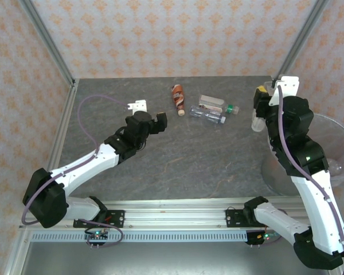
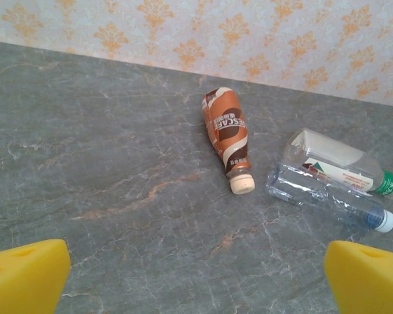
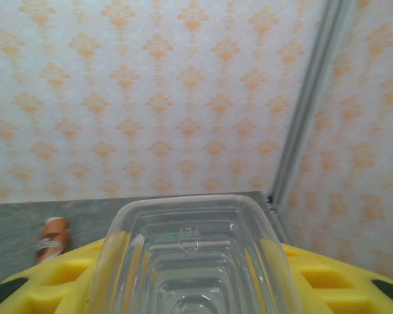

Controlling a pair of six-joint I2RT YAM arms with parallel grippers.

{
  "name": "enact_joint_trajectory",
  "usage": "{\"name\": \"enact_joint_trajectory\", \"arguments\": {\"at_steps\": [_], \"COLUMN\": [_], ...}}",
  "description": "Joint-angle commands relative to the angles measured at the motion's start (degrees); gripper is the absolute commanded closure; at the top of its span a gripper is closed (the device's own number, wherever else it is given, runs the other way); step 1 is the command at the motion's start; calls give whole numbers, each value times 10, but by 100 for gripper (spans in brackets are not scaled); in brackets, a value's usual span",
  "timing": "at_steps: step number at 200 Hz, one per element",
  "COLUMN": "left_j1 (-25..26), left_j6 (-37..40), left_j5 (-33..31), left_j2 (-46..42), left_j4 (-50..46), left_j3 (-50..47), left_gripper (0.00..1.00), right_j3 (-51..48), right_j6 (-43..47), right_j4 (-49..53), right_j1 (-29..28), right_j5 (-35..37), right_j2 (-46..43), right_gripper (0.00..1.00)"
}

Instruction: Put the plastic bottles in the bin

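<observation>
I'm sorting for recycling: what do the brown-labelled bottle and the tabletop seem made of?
Brown-labelled bottle: probably plastic, wrapped in a glossy printed sleeve that catches highlights. Tabletop: grey, matte, pale-veined like stone, possibly a stone-print laminate; the look leaves that open.

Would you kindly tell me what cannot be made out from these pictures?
The bin: top view, the right arm covers part, the right edge cuts it; contents unclear.
The clear bottle in the right gripper: right wrist view, seen end-on; cap and label hidden.
The left gripper: left wrist view, fingers cut off by the bottom edge.
</observation>
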State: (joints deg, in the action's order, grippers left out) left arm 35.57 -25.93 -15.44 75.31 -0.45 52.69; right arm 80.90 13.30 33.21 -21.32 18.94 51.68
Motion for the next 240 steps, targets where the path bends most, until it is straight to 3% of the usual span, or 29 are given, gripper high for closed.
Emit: {"name": "enact_joint_trajectory", "arguments": {"at_steps": [1,44,67,131,159,197,240], "left_j1": [-2,-2,-3,-3,-3,-3,-3], "left_j6": [-16,-19,-17,-25,-26,-15,-6], "left_j5": [-3,-1,1,20,22,22,34], "left_j2": [4,7,8,24,23,26,37], "left_j4": [-2,-4,-7,-3,-8,-29,-47], "left_j3": [18,19,20,32,34,49,72], "left_gripper": [0,0,0,0,0,0,0], "right_j3": [23,11,9,-8,-46,-131,-202], "right_j6": [65,110,154,123,124,127,161], "right_j4": [-17,-76,-126,-122,-154,-203,-256], "right_j1": [0,9,40,183,214,304,331], "right_j5": [97,180,226,187,240,274,295], "right_j2": [-1,-18,-27,-26,-18,-18,-32], "right_gripper": [77,78,78,78,76,73,70]}}
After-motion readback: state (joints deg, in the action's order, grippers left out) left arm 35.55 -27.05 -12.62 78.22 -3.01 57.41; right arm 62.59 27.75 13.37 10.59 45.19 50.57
